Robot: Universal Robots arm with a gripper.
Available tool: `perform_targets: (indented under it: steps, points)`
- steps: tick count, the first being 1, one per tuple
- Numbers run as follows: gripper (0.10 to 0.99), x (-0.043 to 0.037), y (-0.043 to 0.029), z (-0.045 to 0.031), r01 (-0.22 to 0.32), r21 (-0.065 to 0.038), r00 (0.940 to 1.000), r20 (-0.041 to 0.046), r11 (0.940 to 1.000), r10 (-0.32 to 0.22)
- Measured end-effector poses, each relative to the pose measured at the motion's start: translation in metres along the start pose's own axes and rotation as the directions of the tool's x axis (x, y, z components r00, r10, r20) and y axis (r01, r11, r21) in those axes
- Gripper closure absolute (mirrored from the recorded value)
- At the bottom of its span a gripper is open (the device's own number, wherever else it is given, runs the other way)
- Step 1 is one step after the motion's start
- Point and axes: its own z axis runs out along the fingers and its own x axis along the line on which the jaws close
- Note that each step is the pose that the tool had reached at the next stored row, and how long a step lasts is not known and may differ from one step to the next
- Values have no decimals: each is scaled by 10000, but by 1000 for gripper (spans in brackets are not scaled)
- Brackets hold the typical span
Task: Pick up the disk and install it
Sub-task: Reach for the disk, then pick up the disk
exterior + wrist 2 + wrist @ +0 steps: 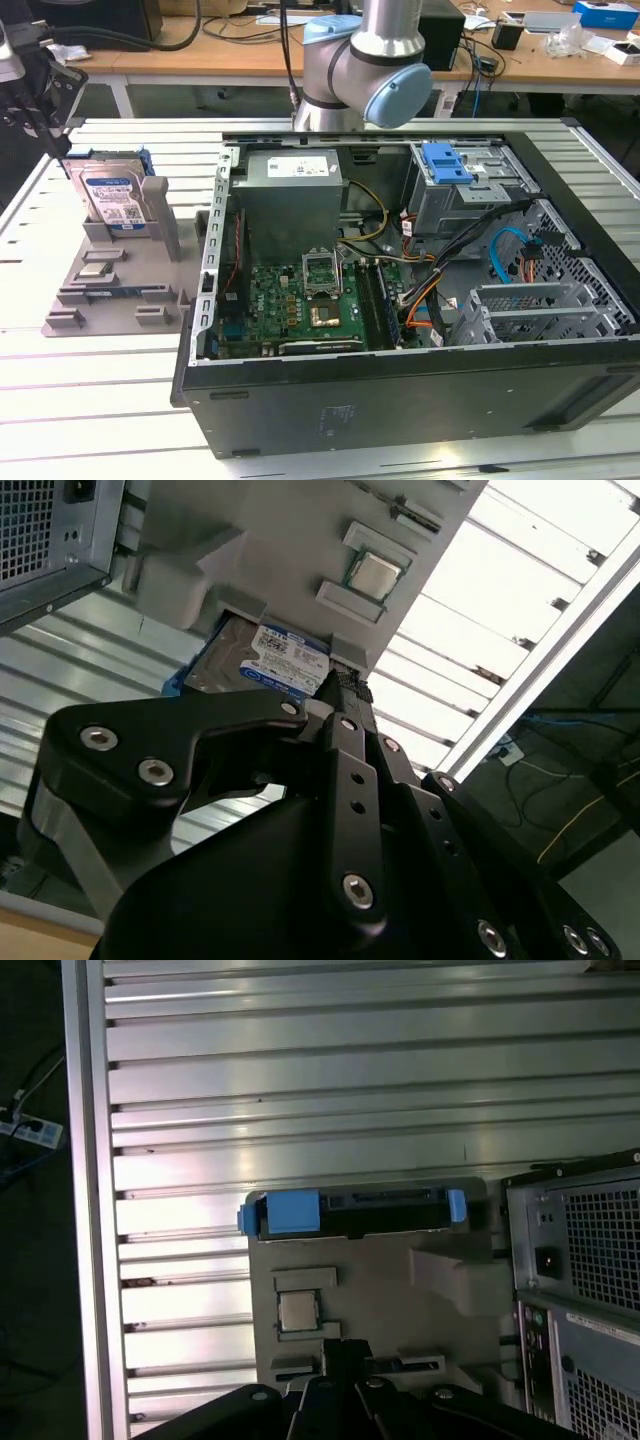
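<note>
The disk (113, 195) is a silver drive with a white-and-blue label in a blue bracket. It stands leaning in a grey holder (110, 285) on the slatted table, at the exterior view's left. The second wrist view shows its label face (272, 660), and the first wrist view shows its top edge with blue bracket ends (350, 1212). My black gripper (50, 130) hangs above and beside the disk at the exterior view's far left, apart from it. In both wrist views its fingers (345, 1358) meet at the tips (345, 688), shut on nothing.
An open computer case (400, 400) lies on the table to the exterior view's right of the holder. Inside it are a motherboard (300, 300), a grey power supply (290, 175) and a grey cage with a blue latch (447, 165). A small chip (297, 1310) rests on the holder.
</note>
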Motion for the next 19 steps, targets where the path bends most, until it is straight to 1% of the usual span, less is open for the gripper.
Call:
perform_targets:
  steps: [2, 4, 6, 8, 19]
  points:
    - [984, 69, 75, 46, 2, 19, 10000, 1, 10000, -2]
    - [984, 122, 130, 77, 2, 33, 10000, 0, 10000, -2]
    - [984, 191, 193, 121, 1, 43, 10000, 2, 10000, -1]
    - [984, 203, 198, 129, 4, 43, 10000, 1, 10000, -4]
    - [984, 203, 198, 132, 3, 42, 10000, 2, 10000, -3]
